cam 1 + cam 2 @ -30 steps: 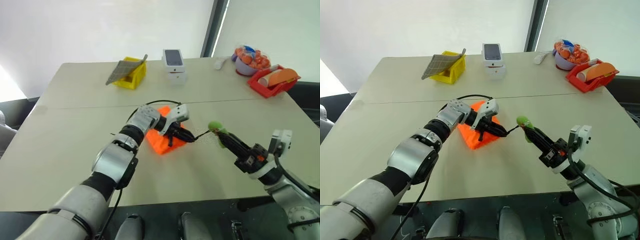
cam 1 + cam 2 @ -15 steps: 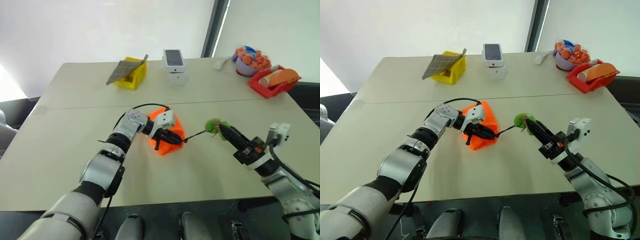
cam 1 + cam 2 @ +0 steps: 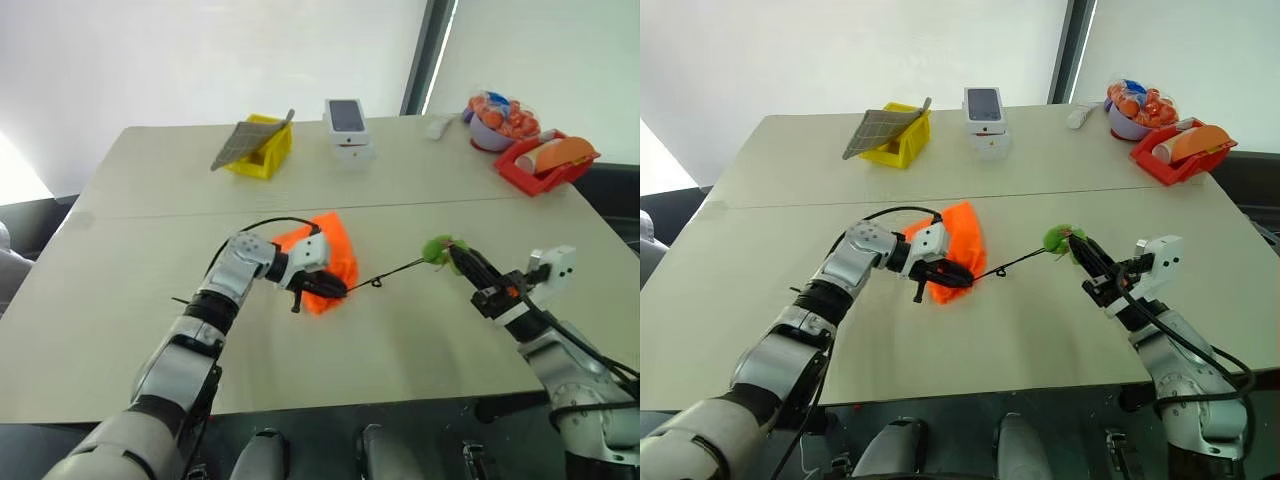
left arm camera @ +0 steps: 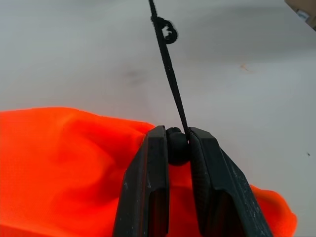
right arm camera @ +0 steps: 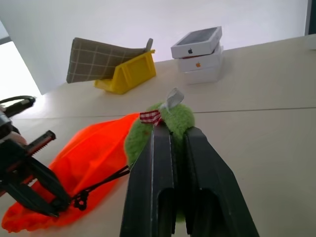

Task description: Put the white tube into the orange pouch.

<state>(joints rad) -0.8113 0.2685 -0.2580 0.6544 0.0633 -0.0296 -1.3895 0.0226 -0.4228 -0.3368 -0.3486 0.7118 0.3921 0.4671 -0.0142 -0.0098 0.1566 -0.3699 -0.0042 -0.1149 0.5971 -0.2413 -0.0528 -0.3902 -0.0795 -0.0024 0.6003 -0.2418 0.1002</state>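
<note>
Mid-table, on the near half, the orange pouch lies flat and I'm working both ends of its drawstring. Left gripper pinches the black cord stopper at the pouch mouth, fingers nearly together with the bead wedged between them. Right gripper is pressed shut on the green ring, a fuzzy green loop at the far end of the black cord. Cord runs taut between the two, just above the table.

Step in hand, as I read it: cinching the mouth, stopper held, ring pulled away. White tube: it's on the far side of the table, beside the purple bowl; not inside the pouch.

To do it well:
- keep the pull in line with the cord, no sideways yank, or the stopper twists out of my left pinch
- hold left steady as anchor, let right do the travel
- keep the pouch on the table so contents don't roll toward the mouth
- stop once the fabric bunches at the stopper; more pull just drags the whole pouch
- don't loosen right on the ring, soft fuzz slips easily
</note>
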